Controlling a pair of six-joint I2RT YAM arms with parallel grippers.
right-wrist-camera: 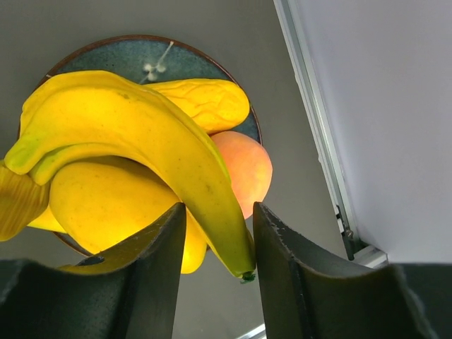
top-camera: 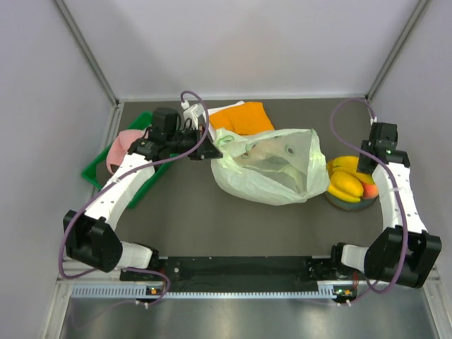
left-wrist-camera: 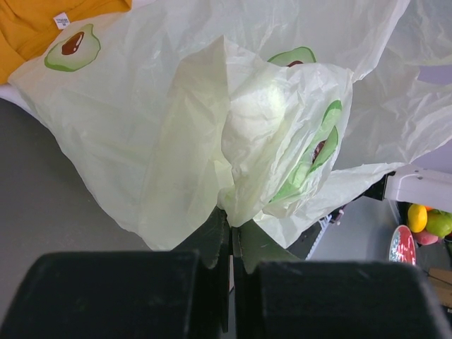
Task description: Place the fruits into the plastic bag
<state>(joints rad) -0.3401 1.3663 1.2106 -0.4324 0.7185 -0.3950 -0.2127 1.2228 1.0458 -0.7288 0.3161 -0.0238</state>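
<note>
Orange cloth [top-camera: 244, 116] behind bag [top-camera: 275, 173] — peach [right-wrist-camera: 246, 169] (on plate [right-wrist-camera: 134, 53]) beside bananas [right-wrist-camera: 141, 134].

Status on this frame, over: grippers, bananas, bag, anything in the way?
Left gripper shut on plastic bag edge. Right gripper open, jaws astride one banana on the plate, not visibly clamped. Other fruit packed underneath it.

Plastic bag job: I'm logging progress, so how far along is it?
Done: the left gripper is shut on an edge of the crinkly pale green avocado-print plastic bag. In hand: the right gripper straddles a curved yellow banana on the round blue-grey plate, jaws not yet closed on it. Left: moving every fruit; none shows inside the bag.
</note>
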